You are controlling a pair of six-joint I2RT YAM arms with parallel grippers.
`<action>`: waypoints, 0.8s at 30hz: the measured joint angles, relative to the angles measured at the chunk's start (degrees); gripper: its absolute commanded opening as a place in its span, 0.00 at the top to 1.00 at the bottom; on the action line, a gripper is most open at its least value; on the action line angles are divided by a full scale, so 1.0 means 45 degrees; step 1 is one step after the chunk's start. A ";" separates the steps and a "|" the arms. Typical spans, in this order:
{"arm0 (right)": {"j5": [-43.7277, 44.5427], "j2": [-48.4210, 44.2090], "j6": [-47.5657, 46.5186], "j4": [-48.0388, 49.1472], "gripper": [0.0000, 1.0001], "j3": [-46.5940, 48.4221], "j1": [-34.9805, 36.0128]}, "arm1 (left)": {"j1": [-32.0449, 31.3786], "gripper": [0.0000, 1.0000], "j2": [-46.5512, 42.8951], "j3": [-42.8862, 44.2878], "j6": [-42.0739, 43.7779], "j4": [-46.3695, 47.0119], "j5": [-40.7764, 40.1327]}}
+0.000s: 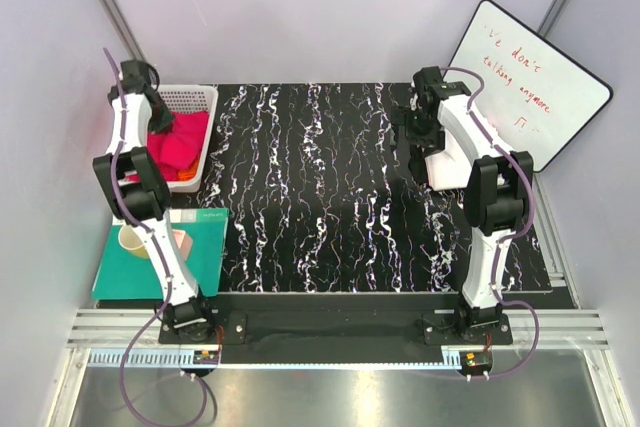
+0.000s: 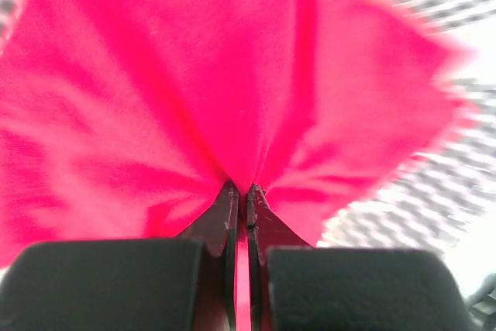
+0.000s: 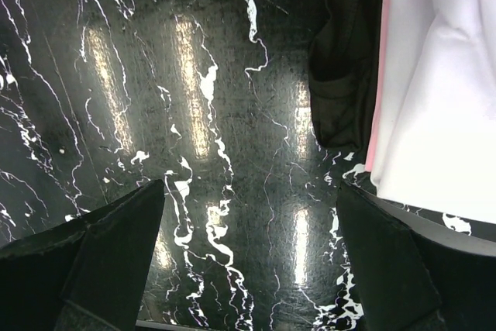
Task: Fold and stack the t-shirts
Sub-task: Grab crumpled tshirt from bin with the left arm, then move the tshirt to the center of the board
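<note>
We log the pick-up step: left gripper (image 2: pixel 240 191), jaws pressed together, pinches a fold of the pink shirt (image 2: pixel 194 75) in the basket (image 1: pixel 197 97); right gripper (image 3: pixel 248 195) hangs spread over the table (image 1: pixel 330 187); next, we judge, lift the shirt out and lay it flat.

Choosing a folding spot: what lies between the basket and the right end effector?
Nothing: the top view shows only bare marbled tabletop between the white basket and the right end effector.
</note>
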 measured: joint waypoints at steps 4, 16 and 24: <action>0.0010 -0.0141 0.0019 0.0102 0.00 -0.0214 0.0049 | -0.0763 1.00 -0.1161 0.0398 -0.0267 0.0223 0.0194; 0.0058 -0.1137 0.0175 0.0865 0.00 -0.0355 0.0049 | -0.1991 1.00 -0.3351 0.2045 -0.0262 0.0646 0.0869; 0.1613 -0.1200 0.0262 0.1005 0.00 -0.0214 0.0049 | -0.4755 1.00 -0.4862 0.3133 -0.0146 0.1583 0.2220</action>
